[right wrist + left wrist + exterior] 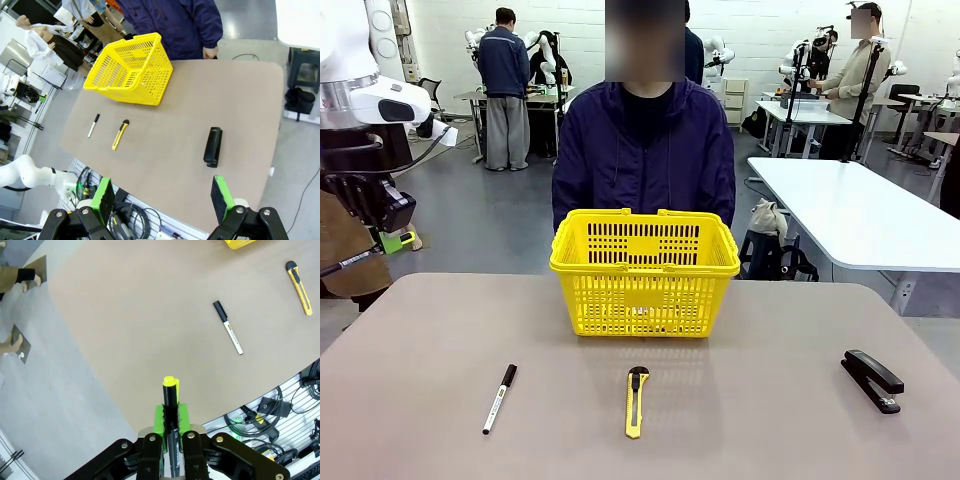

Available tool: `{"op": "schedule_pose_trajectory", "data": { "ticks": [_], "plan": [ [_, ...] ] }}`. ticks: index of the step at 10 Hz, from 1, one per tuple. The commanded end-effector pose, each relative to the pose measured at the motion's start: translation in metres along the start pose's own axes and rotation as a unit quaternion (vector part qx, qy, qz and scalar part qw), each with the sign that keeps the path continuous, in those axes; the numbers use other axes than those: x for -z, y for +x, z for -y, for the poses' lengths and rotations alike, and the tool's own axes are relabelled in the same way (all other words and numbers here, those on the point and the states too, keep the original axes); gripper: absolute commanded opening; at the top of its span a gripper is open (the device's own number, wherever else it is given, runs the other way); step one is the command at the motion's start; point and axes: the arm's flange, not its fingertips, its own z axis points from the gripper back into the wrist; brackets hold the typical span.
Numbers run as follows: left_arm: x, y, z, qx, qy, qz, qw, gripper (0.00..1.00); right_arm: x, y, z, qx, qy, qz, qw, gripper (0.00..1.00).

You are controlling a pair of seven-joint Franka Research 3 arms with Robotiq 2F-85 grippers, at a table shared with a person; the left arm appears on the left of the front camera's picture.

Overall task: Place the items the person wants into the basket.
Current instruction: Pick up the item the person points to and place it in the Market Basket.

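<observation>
— Yellow plastic shopping basket with lattice sides (645, 300): position?

— Upright at the far middle of the beige surface (770, 430), handles folded down onto the rim, directly in front of the person in the dark navy zip-up jacket (645, 150). Contents cannot be made out through the lattice.

— Left gripper (170, 415)?

— Pressed together on the slim black pen with the yellow-green end (170, 390). The pen runs along the fingers, and its bright end sticks out beyond the green pads. The gripper hangs in the air by the left edge of the surface, touching nothing else.

— Right gripper (163, 197)?

— Spread wide, nothing between its pads, raised well above the near edge of the surface.

— Items lying on the surface?

— Three, in a loose row on the near half, well apart from one another. The black stapler (872, 380) lies flat and closed at the robot's right. The yellow-and-black utility knife (636, 401) lies in the middle, in front of the basket. The white-barrelled marker with a black cap (500, 398) lies to the left. None touches the basket.

— Person's hands?

— One hand (210, 52) hangs at the far edge of the surface, beside the basket.
</observation>
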Motion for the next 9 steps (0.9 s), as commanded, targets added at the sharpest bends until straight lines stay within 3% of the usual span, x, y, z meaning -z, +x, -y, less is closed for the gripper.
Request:
{"op": "schedule_pose_trajectory", "data": {
  "ticks": [1, 3, 6, 9],
  "plan": [
    [-0.007, 0.033, 0.015, 0.035, 0.0, -0.009, 0.999, 0.12, 0.001, -0.001, 0.0, -0.005, 0.011, 0.007, 1.0, 1.0],
    [-0.024, 0.103, 0.045, 0.108, 0.023, -0.027, 0.994, 0.12, 0.001, -0.001, 0.0, -0.005, 0.011, 0.007, 1.0, 1.0],
    [-0.047, 0.205, 0.094, 0.194, 0.046, 0.004, 0.98, 0.12, 0.001, -0.001, 0.0, -0.005, 0.011, 0.007, 1.0, 1.0],
    [-0.01, 0.27, 0.14, 0.259, 0.037, 0.066, 0.963, 0.12, 0.001, -0.001, 0.0, -0.005, 0.011, 0.007, 1.0, 1.0]
  ]
}}
